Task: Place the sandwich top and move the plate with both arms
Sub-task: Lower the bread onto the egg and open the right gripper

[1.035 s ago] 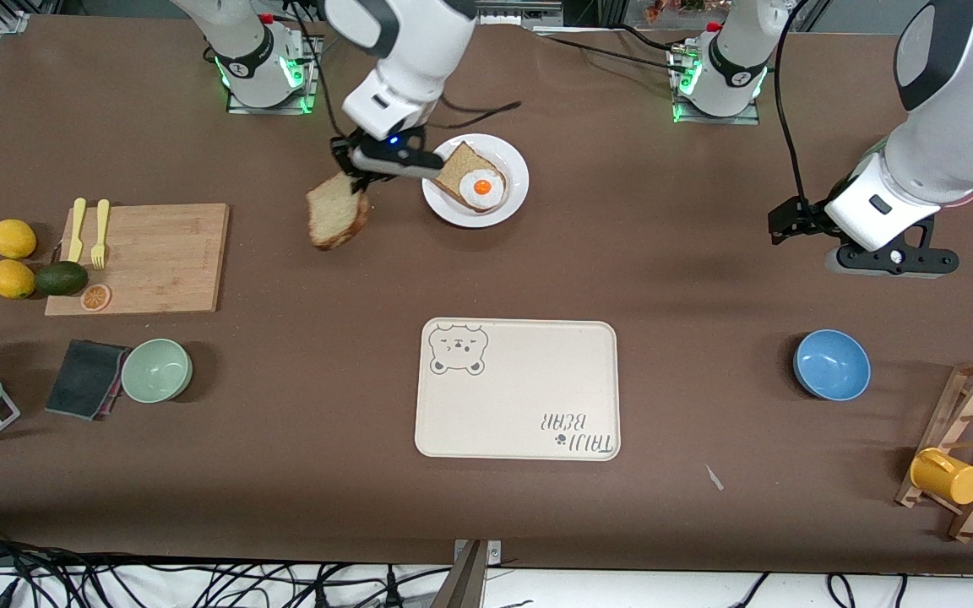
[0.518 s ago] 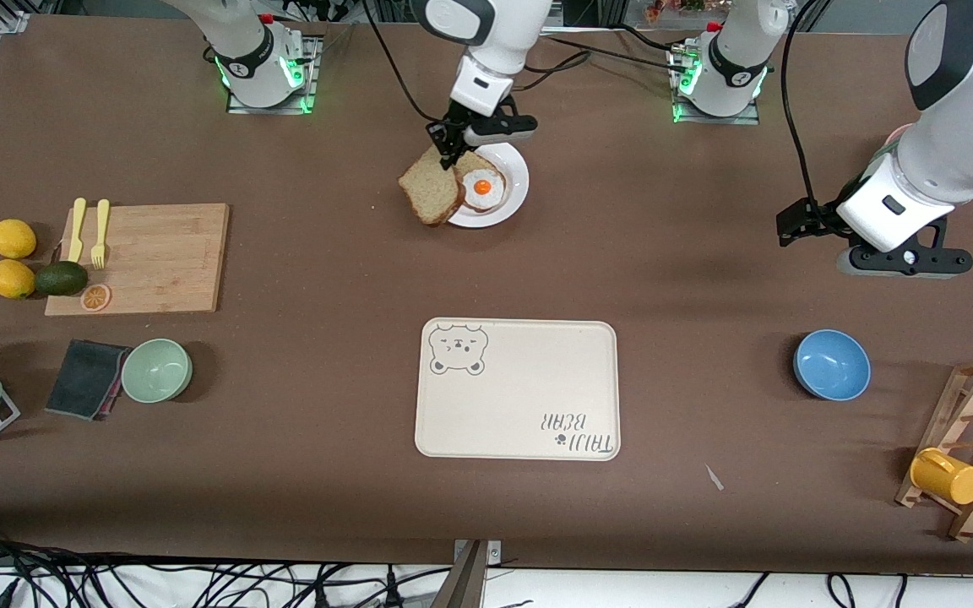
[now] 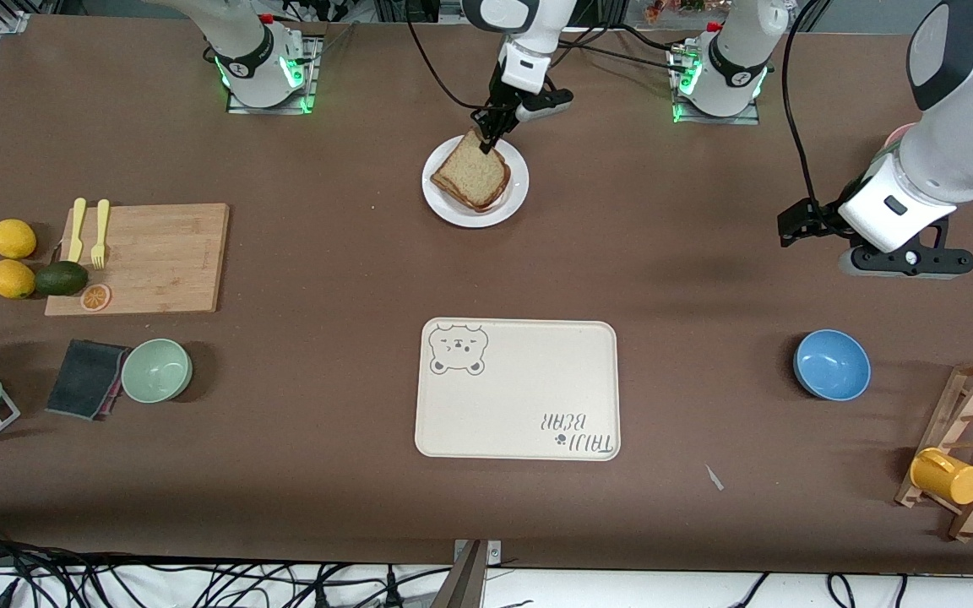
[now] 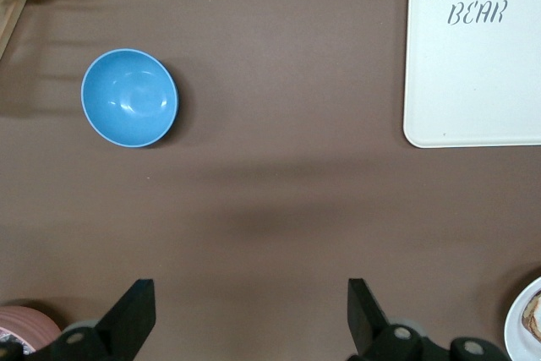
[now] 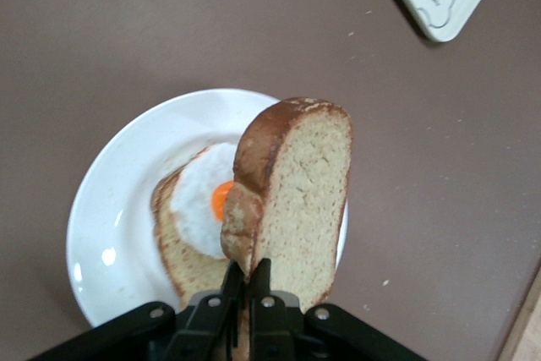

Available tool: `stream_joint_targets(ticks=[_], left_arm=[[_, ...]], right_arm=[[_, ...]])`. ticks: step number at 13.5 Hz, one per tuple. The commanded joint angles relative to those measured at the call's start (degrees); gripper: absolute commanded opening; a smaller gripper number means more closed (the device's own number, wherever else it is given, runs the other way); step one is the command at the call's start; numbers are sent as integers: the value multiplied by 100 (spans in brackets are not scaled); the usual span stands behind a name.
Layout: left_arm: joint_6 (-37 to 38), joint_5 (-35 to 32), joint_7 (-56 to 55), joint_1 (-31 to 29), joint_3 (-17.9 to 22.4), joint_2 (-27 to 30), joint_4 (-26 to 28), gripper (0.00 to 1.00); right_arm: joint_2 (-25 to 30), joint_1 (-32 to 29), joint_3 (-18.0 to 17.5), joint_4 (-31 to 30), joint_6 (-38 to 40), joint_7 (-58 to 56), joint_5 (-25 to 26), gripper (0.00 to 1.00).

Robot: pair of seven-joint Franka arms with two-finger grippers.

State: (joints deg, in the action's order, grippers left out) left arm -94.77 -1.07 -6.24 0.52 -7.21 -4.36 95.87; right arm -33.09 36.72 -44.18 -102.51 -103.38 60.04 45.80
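My right hand [image 3: 491, 139] pinches the crust of the porous tan sandwich top [image 3: 471, 173], now hanging tilted over the glossy round white plate [image 3: 517, 194] with its egg-topped slice [image 5: 199, 209], no longer beside it. My left hand [image 4: 245, 327] waits spread over bare brown counter [image 3: 664, 279].

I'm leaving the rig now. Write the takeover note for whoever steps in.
Right gripper: shut on the sandwich top, held over the egg slice on the plate, not released.
Left gripper: open, empty, waiting over bare table toward the left arm's end, above the blue bowl.
Done: top picked up and brought over the plate.
Left: lay and release it, then move the plate with both arms.
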Motion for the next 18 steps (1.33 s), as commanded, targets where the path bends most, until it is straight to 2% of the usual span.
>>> stream_joint_targets(ticks=[1, 5, 6, 7, 8, 10, 13, 17, 18], left_arm=[[55, -157, 52, -25, -35, -65, -139, 100], [55, -157, 53, -25, -26, -83, -139, 100], [55, -157, 52, -25, -26, -83, -139, 100], [64, -166, 52, -25, -26, -83, -139, 100], [64, -157, 52, -25, -35, -83, -113, 100], [90, -166, 53, -16, -35, -83, -121, 100], [90, -166, 70, -16, -35, -100, -121, 100], [73, -166, 105, -16, -35, -118, -130, 100], [64, -166, 105, -8, -35, -135, -130, 100]], right_arm=[[-276, 310, 207, 267, 186, 148, 88, 0], [-277, 459, 313, 267, 186, 139, 35, 0], [-268, 459, 357, 267, 186, 140, -9, 10], [-268, 459, 444, 276, 143, 166, -157, 38], [-242, 468, 463, 276, 151, 157, -141, 49], [-102, 459, 472, 276, 169, 140, -185, 86], [232, 459, 524, 276, 116, 78, -368, 97], [1364, 337, 1120, 92, 116, -588, -1325, 98], [1628, 119, 1270, 56, 90, -790, -1606, 99]])
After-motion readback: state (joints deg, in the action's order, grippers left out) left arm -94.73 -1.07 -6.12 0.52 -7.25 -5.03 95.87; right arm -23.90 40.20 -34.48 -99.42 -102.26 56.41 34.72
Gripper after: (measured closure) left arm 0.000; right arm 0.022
